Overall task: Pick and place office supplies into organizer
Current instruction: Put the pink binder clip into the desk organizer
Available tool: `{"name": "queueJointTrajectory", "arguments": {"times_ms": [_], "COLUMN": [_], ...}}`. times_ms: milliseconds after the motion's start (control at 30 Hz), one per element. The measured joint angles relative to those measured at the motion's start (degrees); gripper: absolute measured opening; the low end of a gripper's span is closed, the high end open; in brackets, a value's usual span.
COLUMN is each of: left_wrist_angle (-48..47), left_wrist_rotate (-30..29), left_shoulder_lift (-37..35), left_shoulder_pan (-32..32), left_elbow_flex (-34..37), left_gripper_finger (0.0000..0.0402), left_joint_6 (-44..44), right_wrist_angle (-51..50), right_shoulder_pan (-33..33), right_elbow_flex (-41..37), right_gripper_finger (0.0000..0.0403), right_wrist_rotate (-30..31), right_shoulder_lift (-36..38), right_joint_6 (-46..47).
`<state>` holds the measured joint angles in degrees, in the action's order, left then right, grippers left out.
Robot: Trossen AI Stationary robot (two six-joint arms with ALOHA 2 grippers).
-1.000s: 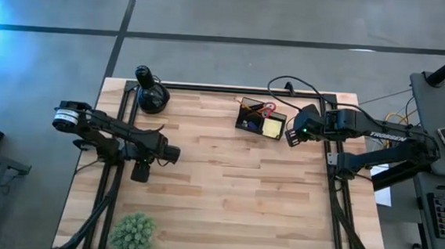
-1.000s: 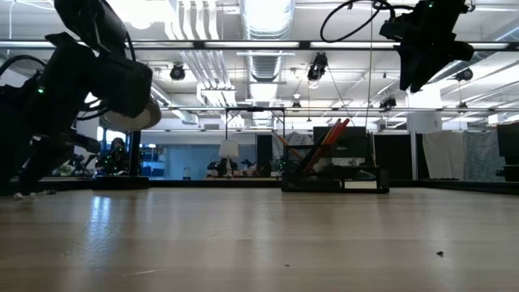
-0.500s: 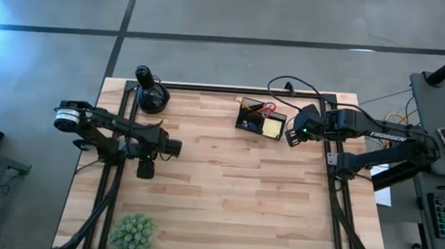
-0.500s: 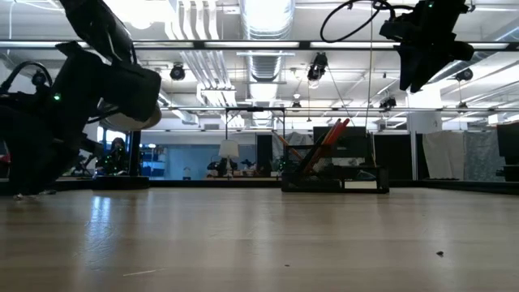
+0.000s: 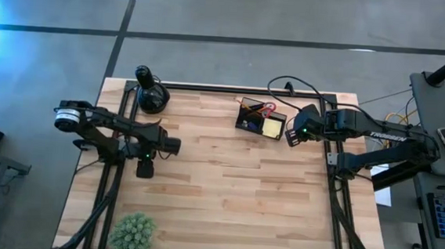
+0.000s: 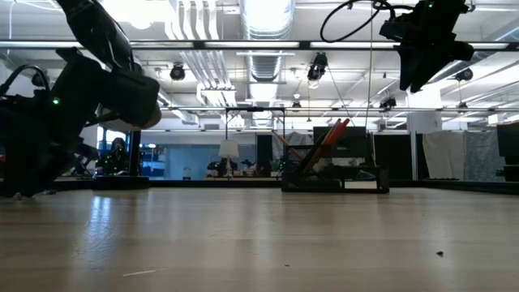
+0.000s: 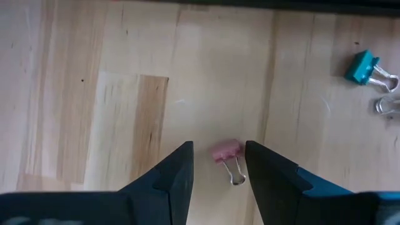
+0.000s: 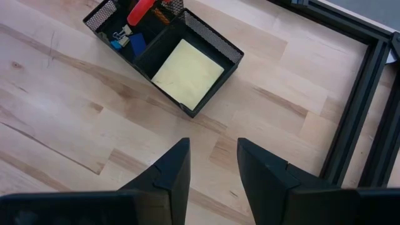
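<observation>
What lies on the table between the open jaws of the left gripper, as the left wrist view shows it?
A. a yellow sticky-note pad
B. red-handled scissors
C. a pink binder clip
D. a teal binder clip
C: in the left wrist view a small pink binder clip lies on the wood between the open jaws of the left gripper, while the teal binder clip lies apart, off to the side.
</observation>
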<state>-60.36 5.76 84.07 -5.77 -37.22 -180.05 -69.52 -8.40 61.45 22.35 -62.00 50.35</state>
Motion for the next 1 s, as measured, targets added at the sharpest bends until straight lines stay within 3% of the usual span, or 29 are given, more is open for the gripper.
{"name": "queueJointTrajectory", "arguments": {"times_ms": [733,1000], "left_wrist_angle": [1.09,1.06], "left_wrist_rotate": [0.15,-0.33], "left_shoulder_lift": [-0.02,-0.02], "left_shoulder_pan": [-1.36,-1.36], "left_elbow_flex": [0.73,0.71], "left_gripper_finger": [0.0127,0.0067], "left_joint_6": [0.02,1.00], "right_wrist_angle": [0.00,0.01], "right_shoulder_pan": [0.02,0.00], "right_elbow_flex": [0.00,0.00], "right_gripper_finger": [0.0123,0.0123], "right_wrist_rotate": [0.00,0.00], "right_shoulder_lift": [0.00,0.00], "right_joint_6": [0.01,0.01]}}
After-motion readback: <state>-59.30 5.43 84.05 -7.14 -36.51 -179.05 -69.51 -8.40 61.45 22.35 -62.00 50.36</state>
